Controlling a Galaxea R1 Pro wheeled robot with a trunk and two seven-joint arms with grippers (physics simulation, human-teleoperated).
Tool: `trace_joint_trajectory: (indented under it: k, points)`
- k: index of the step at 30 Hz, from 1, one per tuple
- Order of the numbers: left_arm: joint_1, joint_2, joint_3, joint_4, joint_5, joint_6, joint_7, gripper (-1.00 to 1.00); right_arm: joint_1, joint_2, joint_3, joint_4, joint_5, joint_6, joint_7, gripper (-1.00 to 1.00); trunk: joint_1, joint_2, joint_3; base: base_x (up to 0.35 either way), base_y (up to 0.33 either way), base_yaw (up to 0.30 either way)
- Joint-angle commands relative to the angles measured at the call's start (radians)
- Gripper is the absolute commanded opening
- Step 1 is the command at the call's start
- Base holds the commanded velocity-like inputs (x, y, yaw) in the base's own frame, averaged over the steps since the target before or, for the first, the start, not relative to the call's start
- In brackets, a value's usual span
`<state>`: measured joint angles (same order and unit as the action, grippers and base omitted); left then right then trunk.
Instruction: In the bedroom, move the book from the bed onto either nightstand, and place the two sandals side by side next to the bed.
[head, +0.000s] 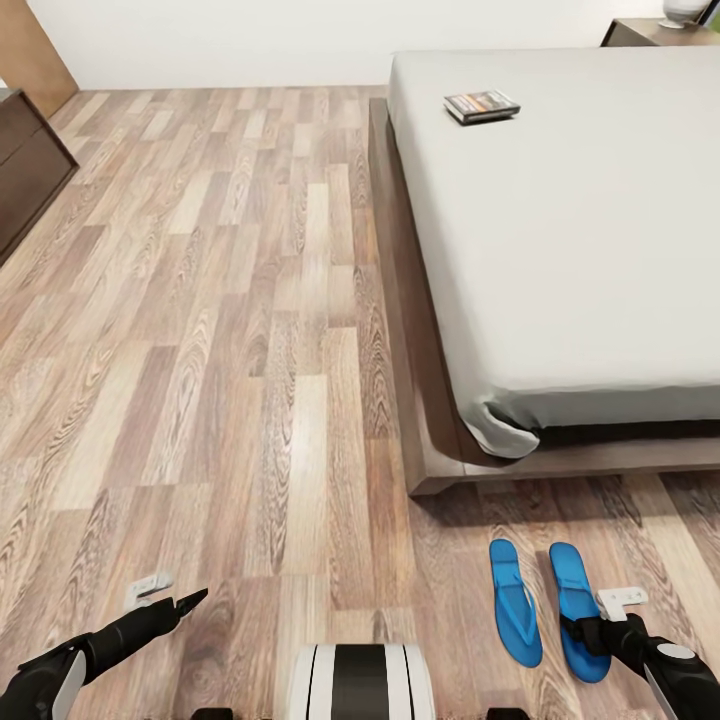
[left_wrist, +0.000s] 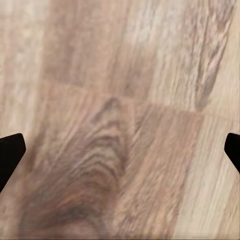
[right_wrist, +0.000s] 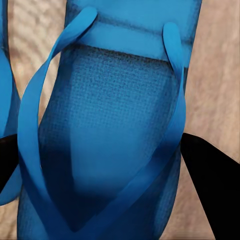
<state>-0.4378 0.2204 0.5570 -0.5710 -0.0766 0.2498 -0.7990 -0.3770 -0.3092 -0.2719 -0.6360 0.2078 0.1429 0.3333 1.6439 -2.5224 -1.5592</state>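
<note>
Your right gripper (head: 600, 632) hangs low at about five o'clock in the head view, directly over the right-hand sandal (head: 578, 610). In the right wrist view its fingers (right_wrist: 210, 180) stand spread wide on either side of that sandal's sole (right_wrist: 115, 145), the thong strap between them, nothing pinched yet. That straddle makes sense if you mean to close across the sole's width.

The other sandal (head: 516, 602) lies just beside it, parallel, heels toward the foot of the bed (head: 560, 230). The pair already sits side by side near the frame's corner, so judge whether they need moving at all or only a nudge closer to the bed.

Your left gripper (head: 165, 605) idles at seven o'clock over bare floor (head: 220, 330); its tips (left_wrist: 10, 150) show at the far edges of the left wrist view, spread apart and empty.

The book (head: 481, 105) rests flat on the mattress at one o'clock, near the bed's left edge. A nightstand (head: 640, 32) shows beyond the bed's far corner, further toward one o'clock, well apart from you.
</note>
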Motion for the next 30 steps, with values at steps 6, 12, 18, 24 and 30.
trace_joint_trajectory:
  k: [6,12,18,24,30]
  points:
    - [-0.001,-0.001,0.007,-0.001,-0.008,0.008,-0.008,1.0,0.0,0.001,-0.006,-0.002,0.009,0.004,0.009,-1.0,0.002,-0.002,-0.024,0.0,0.0,0.0]
    - [-0.001,-0.001,0.007,-0.001,-0.008,0.008,-0.008,1.0,0.0,0.001,-0.006,-0.002,0.009,0.004,0.009,-1.0,0.005,-0.003,-0.043,0.0,0.0,0.0]
    - [-0.001,-0.001,0.007,-0.001,-0.008,0.008,-0.008,1.0,0.0,0.002,-0.006,-0.002,0.01,0.003,0.009,-1.0,0.005,-0.003,-0.043,0.0,0.0,0.0]
    - [-0.001,-0.001,0.007,-0.001,-0.008,0.008,-0.008,1.0,0.001,0.002,-0.007,-0.002,0.009,-0.043,0.009,-1.0,0.005,-0.003,-0.043,0.0,0.0,0.0]
    - [-0.001,-0.001,0.007,-0.001,-0.008,0.008,-0.008,1.0,0.002,0.001,-0.007,-0.002,0.009,-0.078,0.009,-1.0,0.005,-0.003,-0.043,0.0,0.0,0.0]
